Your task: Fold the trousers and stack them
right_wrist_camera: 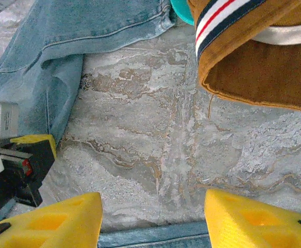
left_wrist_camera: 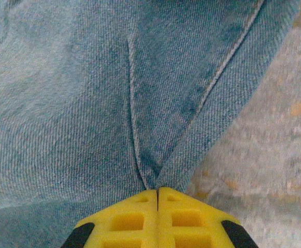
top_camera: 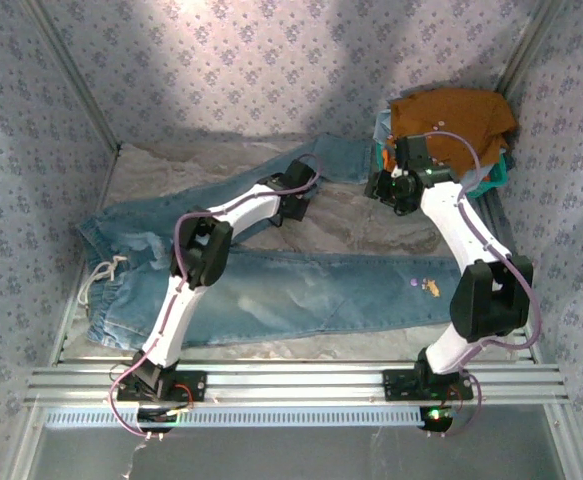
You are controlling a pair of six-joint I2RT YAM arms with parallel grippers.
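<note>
Floral cloth walls close in a marbled counter [top_camera: 356, 225]. The trousers [top_camera: 311, 290] lie spread across it, waist left, one leg near and one far. My left pincer [left_wrist_camera: 157, 192] is clamped on a crease of the far leg, I judge to lift it for folding. My right pincer [right_wrist_camera: 153, 219] hangs apart and empty near the orange-brown garment [right_wrist_camera: 253, 72].

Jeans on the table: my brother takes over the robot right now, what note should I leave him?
Left claw: shut, pinching a fold of the trousers on the far leg.
Right claw: open, holding nothing, above bare table between the two legs.
Trousers: spread out, far leg bent and creased, waist to the left, legs running right.
Orange-brown garment: far right corner, not part of the job.
Done: only the pinch; no fold made yet.
Left: fold the trousers, then stack them.
</note>
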